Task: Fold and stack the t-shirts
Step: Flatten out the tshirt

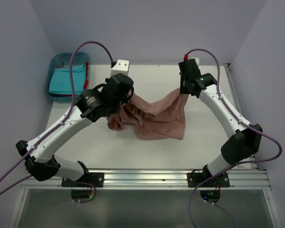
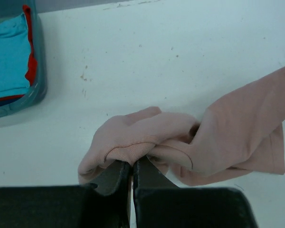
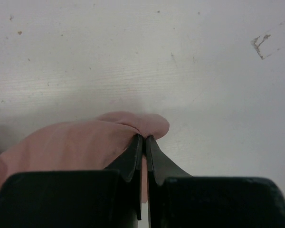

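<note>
The dusty pink t-shirt (image 1: 157, 118) lies bunched in the middle of the worktop (image 1: 147, 154). Its print is mostly lost in the folds, and in the overhead view the left arm covers its left end. The left jaws are clenched on a rolled hem at that end, and the right jaws pinch the shirt's far right corner. Left of the pink shirt and well apart, a blue bin (image 1: 55, 64) holds the turquoise t-shirt (image 1: 64, 81), with the red t-shirt (image 1: 87, 72) at its side. Both are cut off in the left wrist view.
</note>
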You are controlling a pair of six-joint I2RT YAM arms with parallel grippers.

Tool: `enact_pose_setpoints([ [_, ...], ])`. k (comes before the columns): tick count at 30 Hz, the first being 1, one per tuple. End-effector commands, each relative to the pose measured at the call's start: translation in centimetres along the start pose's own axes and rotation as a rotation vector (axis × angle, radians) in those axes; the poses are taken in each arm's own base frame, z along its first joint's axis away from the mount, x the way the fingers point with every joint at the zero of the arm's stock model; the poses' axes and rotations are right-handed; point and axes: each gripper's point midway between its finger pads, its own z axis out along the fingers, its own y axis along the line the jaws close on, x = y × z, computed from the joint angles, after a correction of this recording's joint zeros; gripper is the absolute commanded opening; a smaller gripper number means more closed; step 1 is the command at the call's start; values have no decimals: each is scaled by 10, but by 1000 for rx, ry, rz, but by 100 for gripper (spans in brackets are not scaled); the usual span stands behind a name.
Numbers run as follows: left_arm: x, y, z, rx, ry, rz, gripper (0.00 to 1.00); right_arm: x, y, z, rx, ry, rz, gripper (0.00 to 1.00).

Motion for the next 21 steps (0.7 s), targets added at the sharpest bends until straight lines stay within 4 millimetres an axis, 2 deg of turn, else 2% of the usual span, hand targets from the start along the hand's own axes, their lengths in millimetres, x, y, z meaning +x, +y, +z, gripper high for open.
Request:
enact_pose_setpoints([
  [1,-45,21,-37,11,-104,-108,0,-14,-14,-14,14,-58,49,0],
  [4,-62,15,-60,131,-151,-213,0,-12,-19,-12,26,-46,54,0],
  [6,-64,2,-71,239,-155,-265,0,-9,-23,-8,37,-30,65,0],
  [9,-76,-19,-99,467,-226,-357,0,-6,-31,-3,55,-8,93,0],
  [10,-86,-27,-120,599,-292,-401,0,-5,-36,-1,64,-1,109,0],
  [11,-92,-29,-132,661,-330,-424,0,-5,-37,0,64,4,116,0],
  [12,-92,-24,-146,715,-367,-463,0,-5,-39,1,69,7,120,0],
  [13,-111,-28,-170,827,-455,-493,3,-6,-44,3,76,8,134,0],
  [14,-116,-24,-179,848,-494,-505,4,-6,-46,4,82,10,142,0],
  [15,-117,-20,-182,855,-506,-534,4,-6,-48,5,87,10,149,0],
  [16,-123,-9,-185,827,-538,-576,3,-8,-54,6,97,11,166,0],
  [18,-122,-2,-182,799,-539,-623,1,-9,-58,7,103,12,181,0],
  [21,-116,-8,-168,772,-494,-662,1,-9,-63,11,111,19,206,0],
])
